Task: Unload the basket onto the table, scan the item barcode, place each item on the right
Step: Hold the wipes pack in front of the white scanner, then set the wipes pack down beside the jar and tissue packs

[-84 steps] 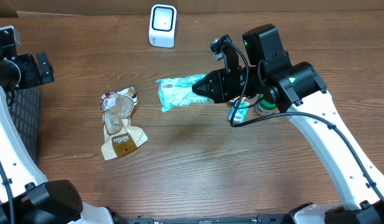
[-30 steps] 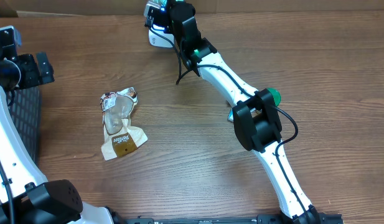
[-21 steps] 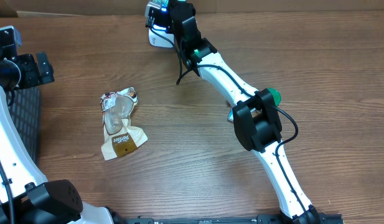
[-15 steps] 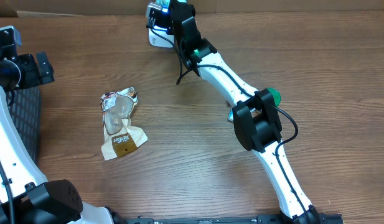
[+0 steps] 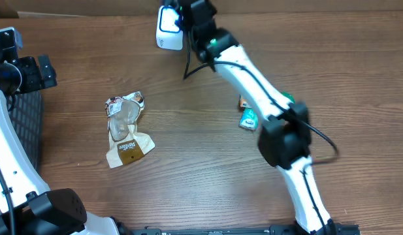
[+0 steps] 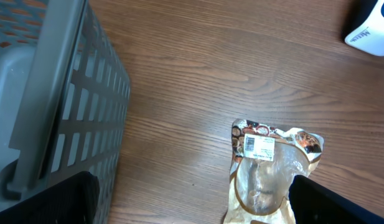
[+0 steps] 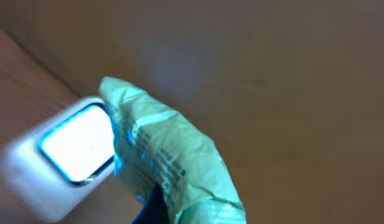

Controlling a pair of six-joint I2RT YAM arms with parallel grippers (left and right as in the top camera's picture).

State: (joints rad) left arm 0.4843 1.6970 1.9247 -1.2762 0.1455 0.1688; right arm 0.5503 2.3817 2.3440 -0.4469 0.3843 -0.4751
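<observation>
Nearest, on the bare counter (image 5: 188, 176), a crumpled brown packet (image 5: 126, 127) lies left of centre, its white label facing up in the left wrist view. A small teal sachet (image 5: 248, 118) lies to the right, beside the right arm. Neither is touched. At the left edge the left hand (image 5: 32, 72) hangs with its jaws spread as wide as they go and nothing in them, next to a grey basket (image 6: 61, 93). At the far edge stands the white scanner (image 5: 170, 26), its window lit. The right arm reaches right across to it, and the right hand (image 5: 183, 14) is closed tight on the green pouch (image 7: 170, 158). The right wrist view shows the pouch lifted off the counter and held just in front of the scanner window, overlapping its right edge. The fingers themselves are hidden behind the pouch. The step in hand looks to be the move away after the scan, with the pouch carried off from the reader. Dark print shows on the pouch, but whether the barcode faces the window cannot be told. The next move probably calls for setting the pouch down on the counter and opening the right hand to let it go.
</observation>
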